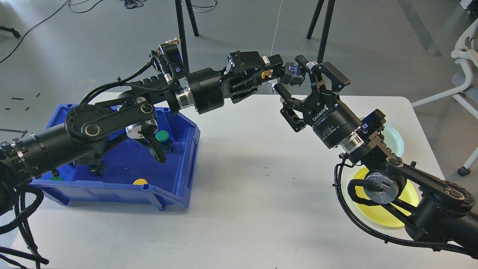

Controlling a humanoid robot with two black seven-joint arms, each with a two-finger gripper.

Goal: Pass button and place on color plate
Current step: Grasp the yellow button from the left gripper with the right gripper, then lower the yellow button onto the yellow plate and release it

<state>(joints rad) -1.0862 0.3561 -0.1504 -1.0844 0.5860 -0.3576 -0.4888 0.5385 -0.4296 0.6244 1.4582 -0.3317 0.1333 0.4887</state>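
My left gripper is shut on a button with a yellow cap and a blue-black body, and holds it high above the table's far edge. The body sticks out to the right of the fingers. My right gripper is open, with one finger above the button's body and the other below it; I cannot tell if they touch it. A yellow plate lies at the right front, partly hidden by my right arm. A pale green plate lies behind it.
A blue bin stands on the left of the white table, under my left arm. It holds a green button, a yellow button and others partly hidden. Tripod legs stand on the floor behind the table.
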